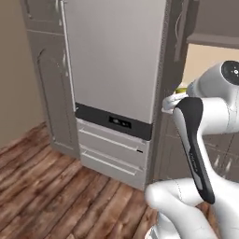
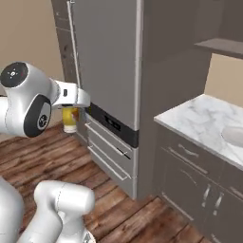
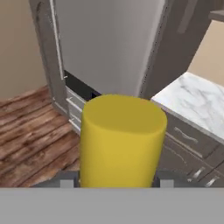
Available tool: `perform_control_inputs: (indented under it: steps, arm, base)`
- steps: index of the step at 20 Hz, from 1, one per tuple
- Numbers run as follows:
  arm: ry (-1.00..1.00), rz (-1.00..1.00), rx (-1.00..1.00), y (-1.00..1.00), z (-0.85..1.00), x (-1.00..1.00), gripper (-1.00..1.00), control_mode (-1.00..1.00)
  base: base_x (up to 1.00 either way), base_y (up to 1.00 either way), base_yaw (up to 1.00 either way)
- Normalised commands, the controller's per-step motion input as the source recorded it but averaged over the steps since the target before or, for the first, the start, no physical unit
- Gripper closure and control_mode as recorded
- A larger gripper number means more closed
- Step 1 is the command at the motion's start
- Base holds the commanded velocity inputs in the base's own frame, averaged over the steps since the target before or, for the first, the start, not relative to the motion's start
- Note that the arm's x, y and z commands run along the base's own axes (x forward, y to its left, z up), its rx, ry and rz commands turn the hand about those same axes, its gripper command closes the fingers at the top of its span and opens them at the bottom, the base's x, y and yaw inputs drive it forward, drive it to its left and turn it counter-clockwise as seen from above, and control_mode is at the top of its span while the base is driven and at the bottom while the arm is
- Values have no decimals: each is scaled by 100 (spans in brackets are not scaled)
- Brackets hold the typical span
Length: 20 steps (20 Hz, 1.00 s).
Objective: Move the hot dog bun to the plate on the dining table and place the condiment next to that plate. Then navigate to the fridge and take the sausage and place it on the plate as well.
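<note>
Facing the fridge (image 1: 114, 60), the robot carries the yellow condiment bottle (image 3: 121, 142) while nothing of a dining table or plate is in sight, and that is the largest worry: the task wants this bottle set beside the plate, yet the base is pointed at the closed fridge door, so if it stays here the bottle may end up brought to the wrong place, or be in the way when the sausage has to be fetched. Next, with the bottle occupying the end effector (image 2: 70, 114), the fridge door handle (image 1: 66, 56) cannot be pulled without first putting the bottle down somewhere; the marble counter (image 2: 204, 118) to the right of the fridge is the only nearby surface. A smaller risk is the grip itself: the bottle is smooth and round, it is held high near its top as judged from the right base view, and a quick turn of the base could let it tilt or slide out onto the wooden floor (image 1: 42, 186). As for pose, the arm is folded high and compact, the elbow raised, forearm reaching forward towards the fridge's left edge; the end effector is clamped on the bottle, which hangs upright just in front of the fridge's lower drawers (image 2: 107, 152).
</note>
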Motion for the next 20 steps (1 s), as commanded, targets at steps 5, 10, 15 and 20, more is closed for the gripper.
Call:
perform_control_inputs:
  steps: [5,10,15,20]
  arm:
    - [0,0,0,0,0,0,100,100]
    - [0,0,0,0,0,0,100,100]
    - [0,0,0,0,0,0,100,100]
    - [0,0,0,0,0,0,100,100]
  base:
    - [-19,91,77]
    - [0,100,70]
    - [72,81,52]
    - [100,47,35]
